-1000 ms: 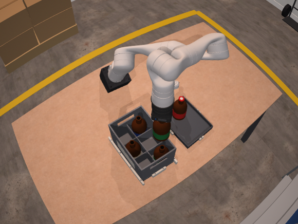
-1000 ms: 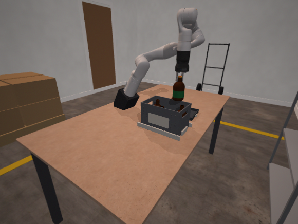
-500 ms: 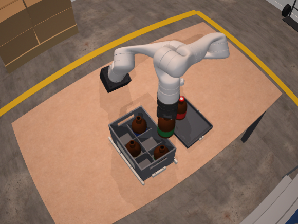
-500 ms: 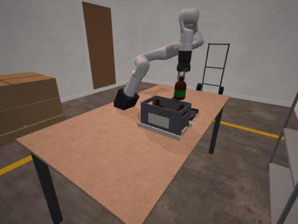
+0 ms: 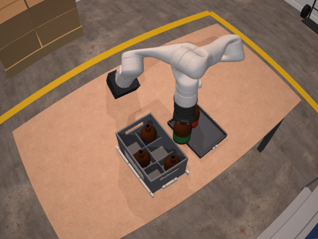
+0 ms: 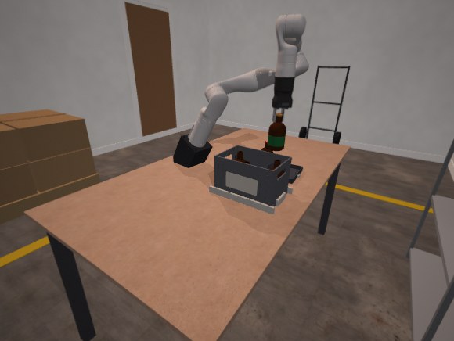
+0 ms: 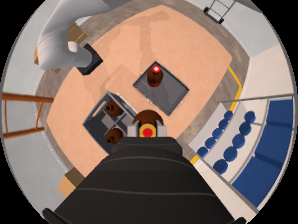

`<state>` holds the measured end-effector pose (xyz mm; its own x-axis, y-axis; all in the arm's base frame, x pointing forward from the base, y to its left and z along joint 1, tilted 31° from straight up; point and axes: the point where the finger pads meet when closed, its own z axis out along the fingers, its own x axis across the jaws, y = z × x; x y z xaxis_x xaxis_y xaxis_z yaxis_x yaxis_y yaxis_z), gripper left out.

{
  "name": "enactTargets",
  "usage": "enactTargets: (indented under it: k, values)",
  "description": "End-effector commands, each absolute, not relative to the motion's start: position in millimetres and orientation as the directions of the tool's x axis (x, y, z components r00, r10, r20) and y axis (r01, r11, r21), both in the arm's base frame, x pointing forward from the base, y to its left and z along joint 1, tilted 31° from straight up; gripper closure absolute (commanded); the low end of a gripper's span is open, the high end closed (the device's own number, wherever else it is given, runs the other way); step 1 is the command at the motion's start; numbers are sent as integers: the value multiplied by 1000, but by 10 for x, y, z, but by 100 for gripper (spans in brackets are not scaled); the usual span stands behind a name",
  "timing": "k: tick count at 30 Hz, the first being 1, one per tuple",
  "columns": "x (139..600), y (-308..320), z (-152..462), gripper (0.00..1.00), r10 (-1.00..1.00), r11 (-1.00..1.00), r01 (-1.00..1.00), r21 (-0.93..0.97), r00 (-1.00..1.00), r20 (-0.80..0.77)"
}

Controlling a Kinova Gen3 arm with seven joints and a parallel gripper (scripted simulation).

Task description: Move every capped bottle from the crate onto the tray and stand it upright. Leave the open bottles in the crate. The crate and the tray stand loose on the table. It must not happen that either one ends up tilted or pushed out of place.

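In the top view, you have the green-labelled bottle [image 5: 182, 132] [image 6: 276, 134] [image 7: 148, 119] up in the air between the crate [image 5: 184, 168] [image 6: 241, 183] [image 7: 98, 136] and the tray [image 5: 211, 131] [image 6: 296, 173] [image 7: 173, 95], partly over the tray's near edge as seen from above. Your gripper [image 6: 279, 116] [image 7: 147, 125] is closed on its neck, just under the cap [image 6: 279, 116] [image 7: 147, 132], one finger on each side, and the bottle hangs upright. On the tray, you can see the red-labelled bottle [image 5: 195, 116] [image 6: 267, 148] [image 7: 155, 76] standing upright with its red cap on.

Your crate sits level on the table [image 5: 90, 175] [image 6: 156, 242] [image 7: 185, 45] and holds three open brown bottles: one with a blue label [image 5: 148, 134] [image 7: 112, 108], another [image 5: 142, 159] [image 7: 114, 136], and a third [image 5: 172, 163] [image 6: 277, 167], each in its own compartment. Pale strips [image 5: 134, 171] [image 6: 240, 199] lie along the crate's base. Your tray lies flat just beside the crate, apart from it.

Gripper [image 6: 278, 117] [image 7: 147, 125] plus green-label bottle [image 5: 182, 132] [image 6: 276, 134] [image 7: 148, 119] shifted off the crate side, toward the tray. Red-label bottle [image 5: 195, 116] [image 6: 267, 149] [image 7: 155, 76], clear beside the gripper 1.0 s ago in top view, now partly behind it.
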<state>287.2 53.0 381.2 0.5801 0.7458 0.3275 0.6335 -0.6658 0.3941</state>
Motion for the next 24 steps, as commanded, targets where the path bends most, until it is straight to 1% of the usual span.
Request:
enactTargets:
  k: [1,24]
  values:
    - [2869,584,3805,100,750,-661,637,397,577,322]
    - [2851,984,3777,100,752,-659,638,398,577,319]
